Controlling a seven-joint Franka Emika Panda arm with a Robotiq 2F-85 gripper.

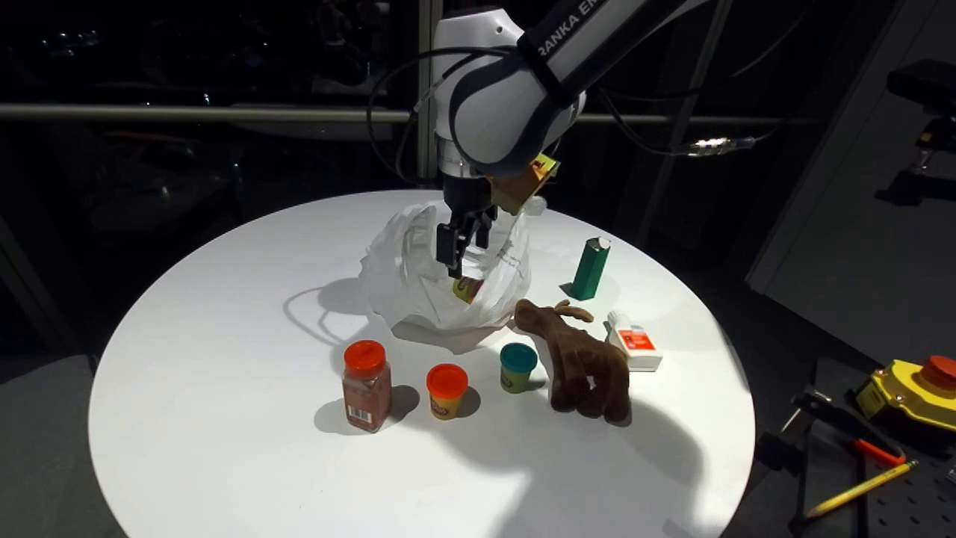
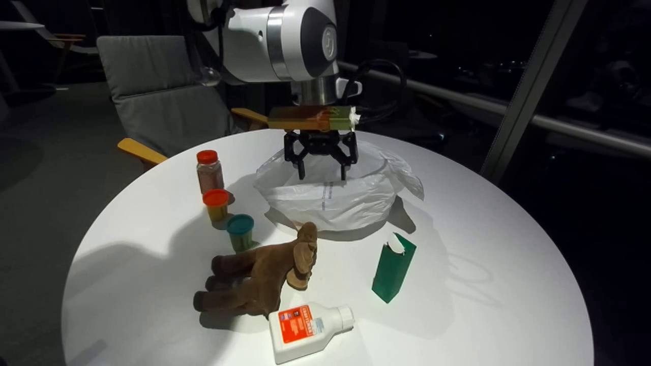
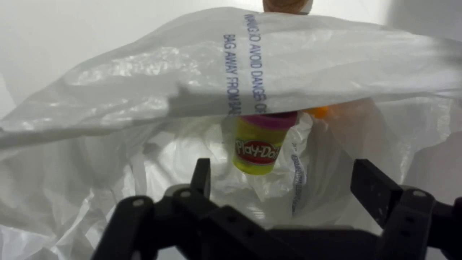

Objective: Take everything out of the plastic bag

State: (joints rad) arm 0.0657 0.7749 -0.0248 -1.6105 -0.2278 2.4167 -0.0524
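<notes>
Plastic bag (image 1: 407, 295), on the table (image 1: 194, 359), is judged mostly emptied: left to right in an exterior view, red-lidded jar (image 1: 367, 396), orange-lidded cup (image 1: 447, 396), teal-lidded cup (image 1: 517, 370), plush toy (image 1: 579, 351), green box (image 1: 590, 270) and white bottle (image 1: 636, 344) are set outside. A purple-lidded cup (image 3: 258, 146) is left inside near the gripper (image 2: 322, 173), which is spread wide with nothing held; beside the cup, something orange (image 3: 318, 112) (another item, perhaps) is half hidden by the bag.

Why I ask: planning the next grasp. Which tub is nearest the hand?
The magenta-lidded tub, inside the plastic bag below the hand; the orange-lidded tub and teal-lidded tub stand farther away, outside.
</notes>
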